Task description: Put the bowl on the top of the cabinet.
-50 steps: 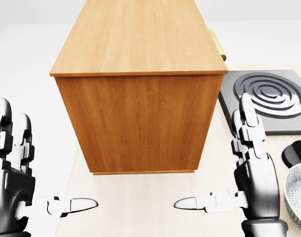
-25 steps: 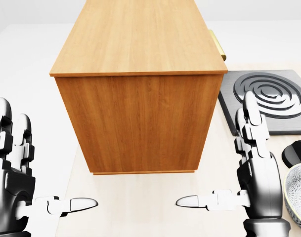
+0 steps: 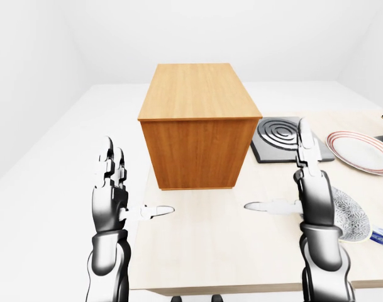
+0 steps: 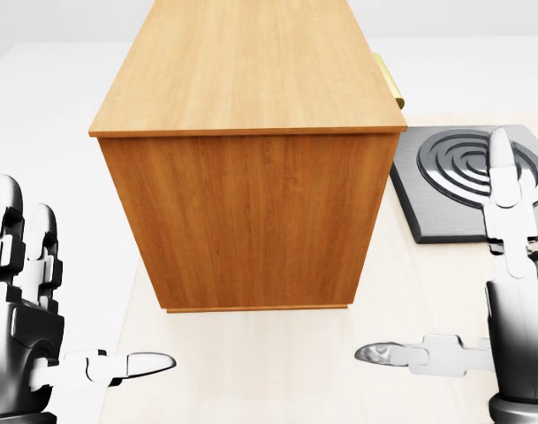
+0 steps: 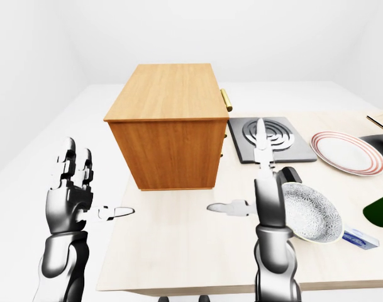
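Standing at center in the right-eye view: cabinet (image 5: 166,126), brown wood, on the pale tabletop (image 5: 197,251), with a flat top. Sticking out of its right side near the top: a small gold handle (image 5: 226,99).

Sitting at lower right of that view: bowl (image 5: 312,212), grey and patterned, upright on the tabletop, well apart from the cabinet. Just left of the bowl: right robot hand (image 5: 257,189), fingers straight up and close together, thumb pointing left, clamped on nothing. Whether touching the bowl or not, cannot tell.

Raised at lower left: left robot hand (image 5: 75,189), fingers up too but apart, thumb pointing right, holding nothing.

Lying right of the cabinet: dark stove plate (image 5: 266,138) with ring marks. Farther right: plate (image 5: 342,152), white with a red rim. Just above the bowl: small black thing (image 5: 290,174). At far right edge: something green (image 5: 381,207) and a small blue-and-white thing (image 5: 360,239).
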